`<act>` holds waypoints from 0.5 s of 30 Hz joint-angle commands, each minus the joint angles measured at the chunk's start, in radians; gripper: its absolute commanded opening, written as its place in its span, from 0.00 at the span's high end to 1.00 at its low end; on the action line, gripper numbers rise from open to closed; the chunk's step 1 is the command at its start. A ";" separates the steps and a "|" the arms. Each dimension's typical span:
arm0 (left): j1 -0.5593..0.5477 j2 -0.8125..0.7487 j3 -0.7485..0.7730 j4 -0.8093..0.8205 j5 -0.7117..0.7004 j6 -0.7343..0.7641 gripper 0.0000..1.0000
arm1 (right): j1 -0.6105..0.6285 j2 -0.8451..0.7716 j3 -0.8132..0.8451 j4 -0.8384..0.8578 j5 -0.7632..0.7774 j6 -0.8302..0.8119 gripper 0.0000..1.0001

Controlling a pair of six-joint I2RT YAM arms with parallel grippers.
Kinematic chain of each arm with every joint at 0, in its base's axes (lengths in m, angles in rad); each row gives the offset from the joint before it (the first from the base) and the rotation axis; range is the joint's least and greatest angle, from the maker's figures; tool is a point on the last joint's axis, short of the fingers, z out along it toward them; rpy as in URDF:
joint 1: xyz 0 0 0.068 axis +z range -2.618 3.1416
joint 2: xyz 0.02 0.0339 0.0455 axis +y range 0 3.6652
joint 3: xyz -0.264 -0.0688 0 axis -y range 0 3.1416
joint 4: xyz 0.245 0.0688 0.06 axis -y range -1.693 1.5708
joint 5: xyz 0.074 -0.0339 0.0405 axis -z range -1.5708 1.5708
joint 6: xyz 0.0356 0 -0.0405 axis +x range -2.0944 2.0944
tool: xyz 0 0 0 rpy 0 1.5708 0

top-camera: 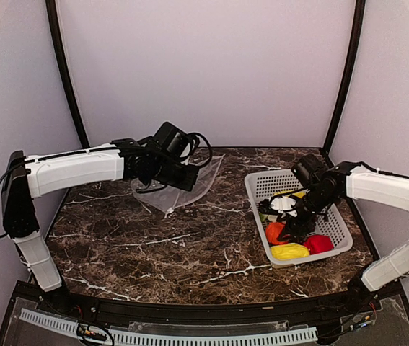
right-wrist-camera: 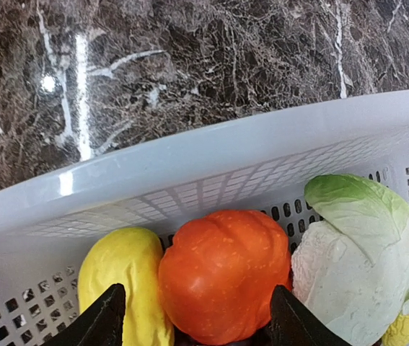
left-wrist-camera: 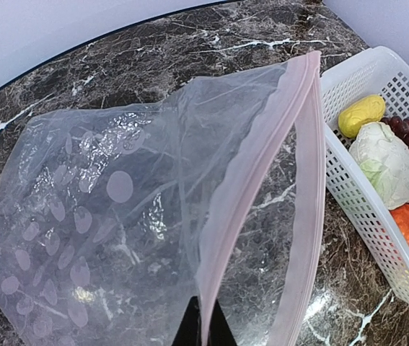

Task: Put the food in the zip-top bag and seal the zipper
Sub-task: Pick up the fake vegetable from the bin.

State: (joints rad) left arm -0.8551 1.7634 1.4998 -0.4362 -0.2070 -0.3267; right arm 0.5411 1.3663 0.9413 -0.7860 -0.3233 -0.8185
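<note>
1. The left gripper, at the bottom edge of its wrist view, was pinched tight on the zipper. The mouth of the zip-top bag gaped over the marble table.
2. The bag lay upper centre in the overhead view, and the white basket sat to its right.
3. The right gripper was down inside the basket, its fingers apart either side of the orange pumpkin.
4. A yellow piece and the cabbage crowded the pumpkin, with the basket wall just behind.
5. The red pepper lay at the basket's lower end and the grape bunch beside the cabbage.
</note>
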 commanded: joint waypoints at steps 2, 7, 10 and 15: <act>0.006 -0.001 0.015 0.041 0.004 -0.063 0.99 | 0.037 0.034 -0.050 0.154 0.192 0.015 0.33; 0.015 0.009 0.041 0.037 -0.004 -0.080 0.99 | 0.045 0.073 -0.070 0.167 0.208 0.016 0.30; 0.021 0.021 0.064 0.022 -0.001 -0.082 0.99 | 0.050 0.097 -0.076 0.168 0.213 0.014 0.24; 0.029 0.040 0.093 0.009 0.018 -0.088 0.99 | 0.051 0.112 -0.081 0.158 0.220 0.020 0.21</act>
State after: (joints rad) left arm -0.8341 1.7943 1.5581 -0.4095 -0.2012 -0.4004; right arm 0.5896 1.4590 0.8814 -0.6418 -0.1394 -0.8047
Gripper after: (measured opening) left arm 0.010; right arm 0.833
